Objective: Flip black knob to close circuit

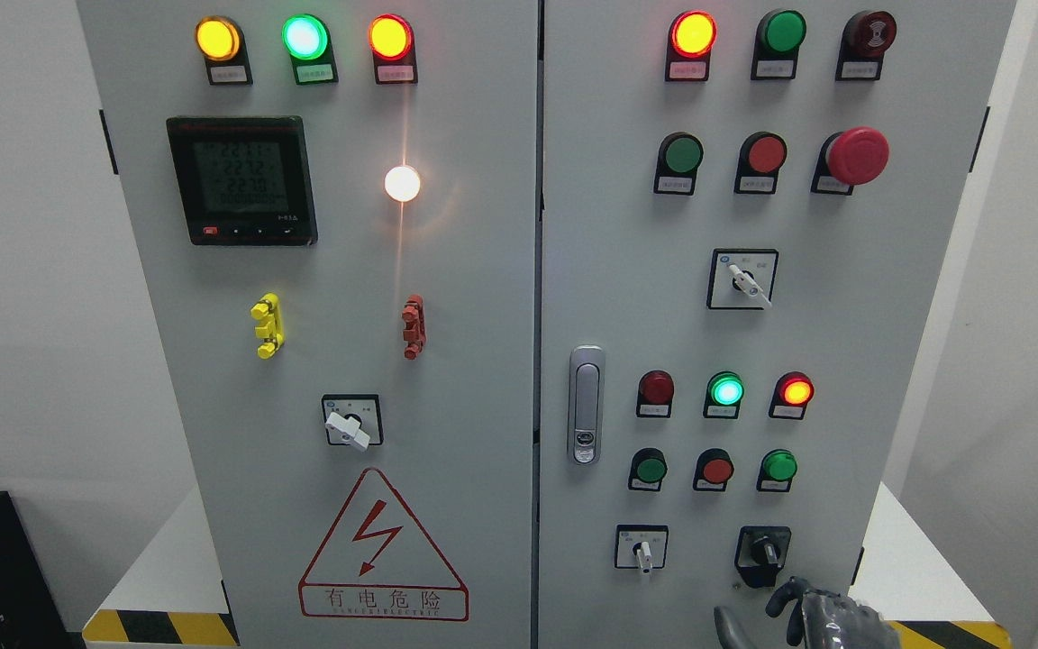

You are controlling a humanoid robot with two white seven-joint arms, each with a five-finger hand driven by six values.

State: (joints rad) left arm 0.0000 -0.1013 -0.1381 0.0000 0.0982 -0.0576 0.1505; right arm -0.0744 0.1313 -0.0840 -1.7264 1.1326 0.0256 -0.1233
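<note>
The black knob [763, 549] sits low on the right door of the grey control cabinet [627, 315], its pointer roughly upright. My right hand [798, 613] rises from the bottom edge just below and slightly right of the knob, apart from it. Its dark fingers [782, 597] are loosely curled and hold nothing. The left arm is out of view.
White selector switches [644, 552] [747, 284] [348, 428] sit on the doors. Lit lamps and push buttons [725, 391] fill the right door, with a red mushroom stop button [856, 155] above. A door handle [584, 406] stands near the centre seam. A meter [241, 178] is upper left.
</note>
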